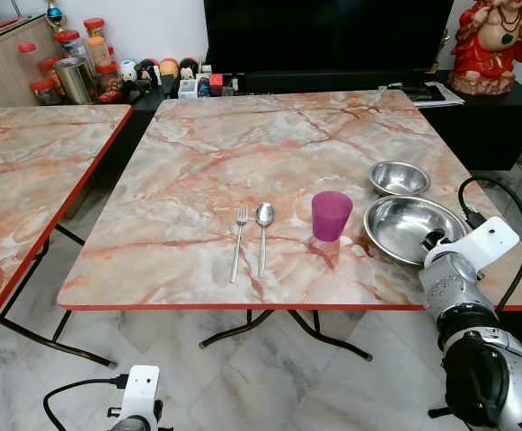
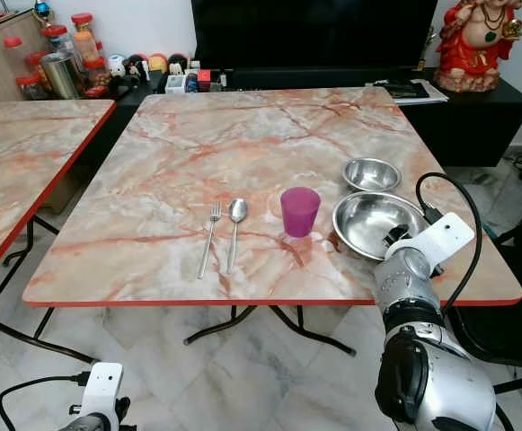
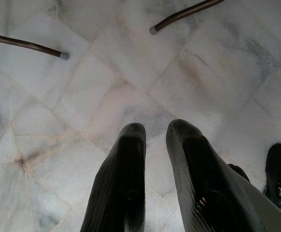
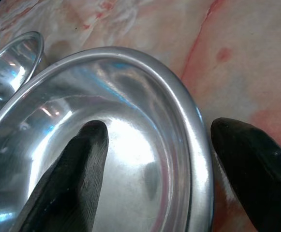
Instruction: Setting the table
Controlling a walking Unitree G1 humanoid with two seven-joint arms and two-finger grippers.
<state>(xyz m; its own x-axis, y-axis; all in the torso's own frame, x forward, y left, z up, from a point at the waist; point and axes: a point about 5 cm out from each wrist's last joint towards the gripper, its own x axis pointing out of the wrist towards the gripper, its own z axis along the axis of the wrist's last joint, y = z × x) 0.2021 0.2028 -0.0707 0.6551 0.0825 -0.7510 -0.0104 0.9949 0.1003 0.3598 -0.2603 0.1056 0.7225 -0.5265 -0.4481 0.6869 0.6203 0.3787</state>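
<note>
On the marble table (image 1: 243,162) lie a fork (image 1: 239,241) and a spoon (image 1: 263,235) side by side near the front edge. Right of them stands a purple cup (image 1: 331,215). A large steel bowl (image 1: 404,226) sits right of the cup, with a small steel bowl (image 1: 399,177) behind it. My right gripper (image 4: 159,145) is open and straddles the large bowl's near rim (image 4: 198,145), one finger inside the bowl, one outside over the table. My left gripper (image 3: 155,140) hangs low over the floor, fingers slightly apart with nothing between them.
A second marble table (image 1: 27,171) stands to the left. Jars and small items (image 1: 81,63) line the black TV console behind, with a red statue (image 1: 490,45) at the back right. Table legs (image 3: 29,46) cross the tiled floor.
</note>
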